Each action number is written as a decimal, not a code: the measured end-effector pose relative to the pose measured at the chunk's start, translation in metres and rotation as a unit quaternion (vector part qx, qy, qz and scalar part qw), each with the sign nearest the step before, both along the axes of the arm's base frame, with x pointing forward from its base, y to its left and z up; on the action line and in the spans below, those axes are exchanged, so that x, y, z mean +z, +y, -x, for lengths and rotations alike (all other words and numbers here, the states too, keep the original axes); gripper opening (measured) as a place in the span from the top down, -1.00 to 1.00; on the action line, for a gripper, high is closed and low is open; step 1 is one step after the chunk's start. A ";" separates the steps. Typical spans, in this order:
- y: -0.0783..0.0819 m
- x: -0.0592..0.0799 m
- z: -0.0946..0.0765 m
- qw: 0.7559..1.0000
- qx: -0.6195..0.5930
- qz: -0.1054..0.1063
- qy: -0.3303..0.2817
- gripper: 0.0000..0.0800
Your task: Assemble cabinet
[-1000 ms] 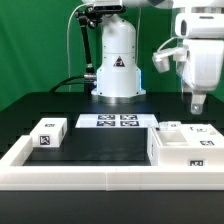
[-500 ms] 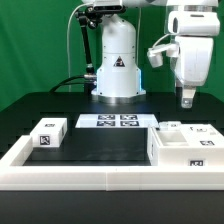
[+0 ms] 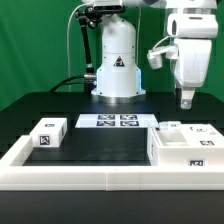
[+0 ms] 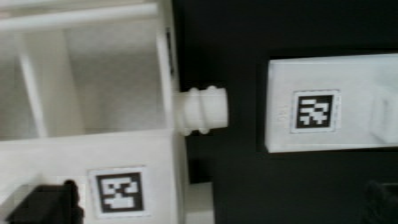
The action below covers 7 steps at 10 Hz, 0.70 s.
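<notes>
On drawer block (image 3: 48, 132), square tag (image 3: 44, 139)

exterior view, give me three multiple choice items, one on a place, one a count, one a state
1. Where does the small white block lie?
A. at the exterior view's left of the marker board
B. inside the cabinet shell
C. in the gripper

2. How many tags does the marker board carry?
A. two
B. four
C. six

3. What is the gripper doing?
A. gripping the block
B. hanging empty above the cabinet shell
C. pressing on the marker board

Answers:
1 A, the block sits alone on that side.
2 B, four black squares show on it.
3 B, nothing sits between its fingers and it touches nothing.
</notes>
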State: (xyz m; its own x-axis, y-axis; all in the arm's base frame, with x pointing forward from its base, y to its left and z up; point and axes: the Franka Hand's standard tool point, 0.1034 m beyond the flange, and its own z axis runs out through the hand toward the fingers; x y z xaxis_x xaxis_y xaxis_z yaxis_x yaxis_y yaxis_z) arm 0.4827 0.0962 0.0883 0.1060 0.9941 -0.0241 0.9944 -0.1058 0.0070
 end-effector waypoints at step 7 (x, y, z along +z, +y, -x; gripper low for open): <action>-0.003 -0.029 0.037 1.000 -0.001 -0.014 0.004 -0.99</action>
State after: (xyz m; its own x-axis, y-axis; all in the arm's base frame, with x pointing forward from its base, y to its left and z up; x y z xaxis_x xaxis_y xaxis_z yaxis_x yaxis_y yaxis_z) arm 0.4457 0.0930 0.0589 0.1083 0.9941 0.0021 0.9941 -0.1083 -0.0034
